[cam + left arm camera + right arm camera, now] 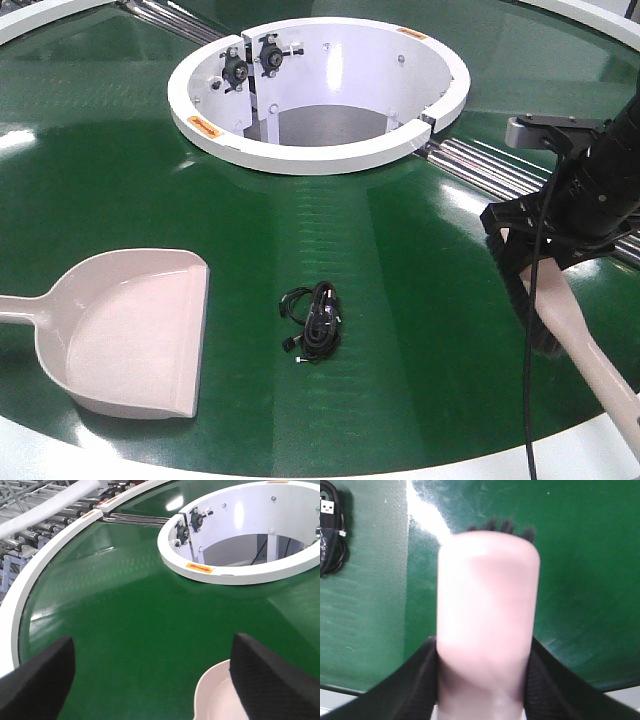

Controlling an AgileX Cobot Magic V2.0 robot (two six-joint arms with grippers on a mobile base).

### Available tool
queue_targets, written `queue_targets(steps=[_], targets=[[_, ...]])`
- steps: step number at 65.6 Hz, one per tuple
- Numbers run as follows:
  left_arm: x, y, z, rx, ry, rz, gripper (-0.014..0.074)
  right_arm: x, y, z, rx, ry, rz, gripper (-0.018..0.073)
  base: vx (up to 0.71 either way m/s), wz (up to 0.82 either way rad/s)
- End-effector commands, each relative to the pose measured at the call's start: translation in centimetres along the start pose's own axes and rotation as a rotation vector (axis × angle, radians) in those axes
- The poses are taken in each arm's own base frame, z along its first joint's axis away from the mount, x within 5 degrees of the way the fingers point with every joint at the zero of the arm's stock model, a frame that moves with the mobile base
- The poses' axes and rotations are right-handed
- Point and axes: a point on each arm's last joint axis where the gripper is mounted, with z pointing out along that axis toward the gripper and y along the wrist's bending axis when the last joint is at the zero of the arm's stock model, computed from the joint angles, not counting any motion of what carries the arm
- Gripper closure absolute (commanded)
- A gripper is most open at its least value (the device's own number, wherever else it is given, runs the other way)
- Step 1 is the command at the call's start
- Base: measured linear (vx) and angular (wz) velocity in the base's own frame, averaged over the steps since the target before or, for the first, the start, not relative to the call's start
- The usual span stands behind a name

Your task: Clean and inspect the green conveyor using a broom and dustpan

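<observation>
Clamping the slim beige-pink plastic broom (580, 340), the right pincer (486, 677) could flick the black coiled cable (313, 320) past the unsteadied beige-pink scoop dustpan (130, 335) (left pincer (152, 647) gapes, holding nothing).

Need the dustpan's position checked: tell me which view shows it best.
The exterior front view: the dustpan lies on the green conveyor, pan fully visible, handle cropped. Left wrist catches only its rim; right wrist shows none.

My front camera looked down over the green conveyor (400, 260) from above. Each wrist camera sat just behind its fingers (270, 680), close, facing forward; all three shared the belt.
</observation>
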Motion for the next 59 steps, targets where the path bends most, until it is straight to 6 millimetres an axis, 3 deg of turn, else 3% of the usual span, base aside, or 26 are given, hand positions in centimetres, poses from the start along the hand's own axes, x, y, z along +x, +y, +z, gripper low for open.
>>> queue_targets(steps=[1,25,34,59], targets=[[-1.45,0.39,-0.59,-0.031,-0.098,0.073,0.001,0.65,0.39,-2.16,-0.01,-0.018,-0.013,0.0563,0.0,0.0],[-1.45,0.39,-0.56,-0.07,-0.079,0.916,0.001,0.65,0.39,-2.16,-0.01,-0.018,-0.013,0.0563,0.0,0.0],[-1.45,0.39,-0.6,-0.081,-0.072,1.142,0.001,0.65,0.39,-2.16,-0.01,-0.018,-0.013,0.0563,0.0,0.0],[-1.45,0.41,-0.6,-0.084,-0.07,1.197,0.001,0.65,0.39,-2.16,-0.01,-0.018,-0.013,0.0563,0.0,0.0]])
